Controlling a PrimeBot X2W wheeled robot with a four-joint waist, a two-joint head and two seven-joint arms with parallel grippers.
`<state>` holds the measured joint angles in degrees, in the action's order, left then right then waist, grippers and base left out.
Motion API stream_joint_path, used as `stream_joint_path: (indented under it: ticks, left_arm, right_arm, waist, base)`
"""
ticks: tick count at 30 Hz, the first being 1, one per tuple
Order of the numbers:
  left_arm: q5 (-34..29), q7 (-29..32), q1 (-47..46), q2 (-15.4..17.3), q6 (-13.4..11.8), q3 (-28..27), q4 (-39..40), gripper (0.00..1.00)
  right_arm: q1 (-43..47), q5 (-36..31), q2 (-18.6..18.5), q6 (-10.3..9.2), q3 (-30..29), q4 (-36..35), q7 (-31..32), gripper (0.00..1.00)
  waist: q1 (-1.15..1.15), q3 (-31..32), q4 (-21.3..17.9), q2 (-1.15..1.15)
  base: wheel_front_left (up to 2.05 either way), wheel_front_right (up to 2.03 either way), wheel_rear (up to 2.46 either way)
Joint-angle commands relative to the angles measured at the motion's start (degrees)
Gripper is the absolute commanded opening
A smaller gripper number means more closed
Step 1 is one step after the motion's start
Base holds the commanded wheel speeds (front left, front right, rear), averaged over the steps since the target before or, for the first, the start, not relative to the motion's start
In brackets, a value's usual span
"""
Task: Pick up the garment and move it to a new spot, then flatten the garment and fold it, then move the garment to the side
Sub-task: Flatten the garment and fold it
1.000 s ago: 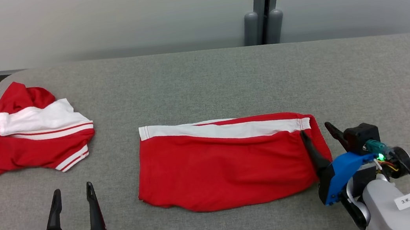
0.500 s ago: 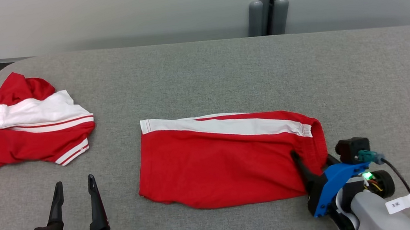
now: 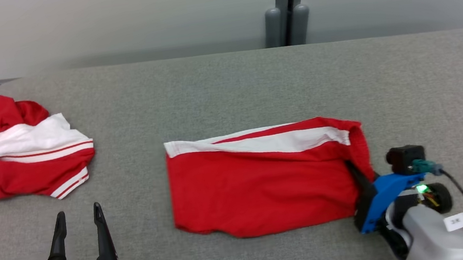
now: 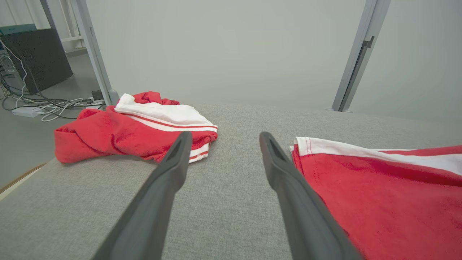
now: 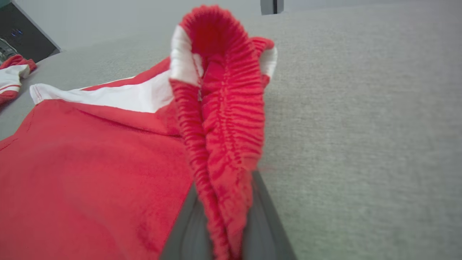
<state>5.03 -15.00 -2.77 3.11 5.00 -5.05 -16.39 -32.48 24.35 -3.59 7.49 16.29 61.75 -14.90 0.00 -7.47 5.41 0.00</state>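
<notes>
While the right tool (image 3: 360, 170) clamps its waistband (image 5: 227, 108), the seemingly folded garment (image 3: 260, 180) lies central on the worktop (image 3: 226, 90), long axis running left from that tool; left tool (image 3: 76, 211) gapes wide, near-left, apart.

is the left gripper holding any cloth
No, the left gripper is open, with bare grey table between its fingers.

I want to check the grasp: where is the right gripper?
Head view, lower right: the right gripper is shut on the waistband at the right end of the red shorts, on the grey table.
</notes>
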Motion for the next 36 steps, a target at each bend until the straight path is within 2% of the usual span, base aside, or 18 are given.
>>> stream_joint_path:
  ticks: [1, 7, 8, 10, 16, 27, 36]
  left_arm:
    - [-0.13, -0.26, 0.28, -0.12, -0.22, -0.29, 0.21, 1.00]
    - [-0.06, -0.26, 1.38, -0.15, -0.16, -0.62, 0.67, 1.00]
    - [0.01, -0.26, 1.36, -0.17, -0.03, -0.63, 0.72, 1.00]
    - [0.08, -0.26, 1.46, -0.19, 0.06, -0.80, 0.70, 1.00]
    - [-0.01, -0.26, 1.73, -0.24, 0.18, -0.94, 0.61, 1.00]
    - [-0.48, -0.26, 0.91, -0.26, 0.31, -0.25, -0.10, 1.00]
    - [0.15, -0.26, -0.27, -0.27, 0.40, 1.51, -0.81, 1.00]
  right_arm:
    - [0.39, 0.12, -1.57, 0.01, -0.60, -0.29, -0.38, 0.00]
    - [1.81, 1.08, -7.89, 0.01, -2.17, -0.33, -0.37, 0.00]
    - [1.91, 1.77, -10.30, 0.01, -2.36, -0.41, -0.01, 0.00]
    - [1.79, 2.93, -12.42, 0.01, -2.70, -0.82, 0.61, 0.00]
    - [0.88, 5.62, -15.22, 0.01, -2.70, -2.46, 2.57, 0.00]
    - [-1.86, 9.54, -8.61, 0.02, -0.65, -7.81, 3.30, 0.00]
    - [-4.22, 6.68, -1.94, 0.02, 1.74, -8.71, 2.44, 0.00]
  waist:
    - [0.00, 0.67, -0.77, 0.00]
    - [0.00, 1.67, -2.86, 0.00]
    - [0.00, 1.71, -3.32, 0.00]
    - [0.00, 1.68, -3.71, 0.00]
    - [0.00, 1.68, -4.53, 0.00]
    - [0.00, 1.60, -5.24, 0.00]
    - [0.00, 0.88, -4.03, 0.00]
  base:
    - [0.00, 0.00, 0.00]
    - [0.00, 0.00, 0.00]
    - [0.00, 0.00, 0.00]
    - [0.00, 0.00, 0.00]
    - [0.00, 0.00, 0.00]
    - [0.00, 0.00, 0.00]
    - [0.00, 0.00, 0.00]
